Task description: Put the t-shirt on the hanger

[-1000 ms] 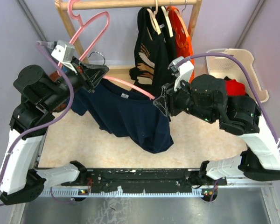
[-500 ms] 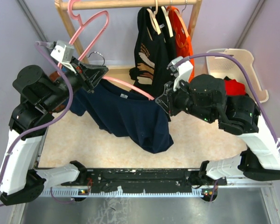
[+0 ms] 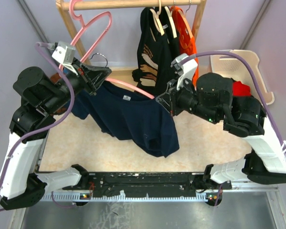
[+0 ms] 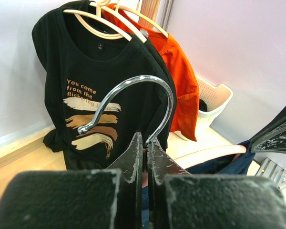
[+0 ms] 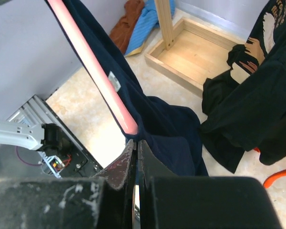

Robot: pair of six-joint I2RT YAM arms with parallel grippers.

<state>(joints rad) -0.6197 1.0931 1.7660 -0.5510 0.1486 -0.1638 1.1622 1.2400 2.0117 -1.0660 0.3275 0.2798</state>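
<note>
The dark navy t-shirt (image 3: 133,119) hangs over the pink hanger (image 3: 128,86), draped down toward the table; the right wrist view shows its fabric (image 5: 171,129) falling off the pink arm (image 5: 93,71). My left gripper (image 3: 96,76) is shut on the hanger at the base of its silver hook (image 4: 133,83), with its tips (image 4: 145,143) pressed together. My right gripper (image 3: 161,101) is shut on the t-shirt's edge just under the right end of the hanger arm, where its tips (image 5: 136,143) pinch navy cloth.
A black shirt with tan print (image 3: 150,52) and an orange shirt (image 3: 186,33) hang on pale hangers from the wooden rail (image 3: 133,5). An all-pink hanger (image 3: 93,28) hangs at the rail's left. A white basket (image 3: 243,67) holding something red stands at the right.
My right gripper has closed on the shirt's edge and shifted slightly up and left along the hanger's end. The left arm has held still.
</note>
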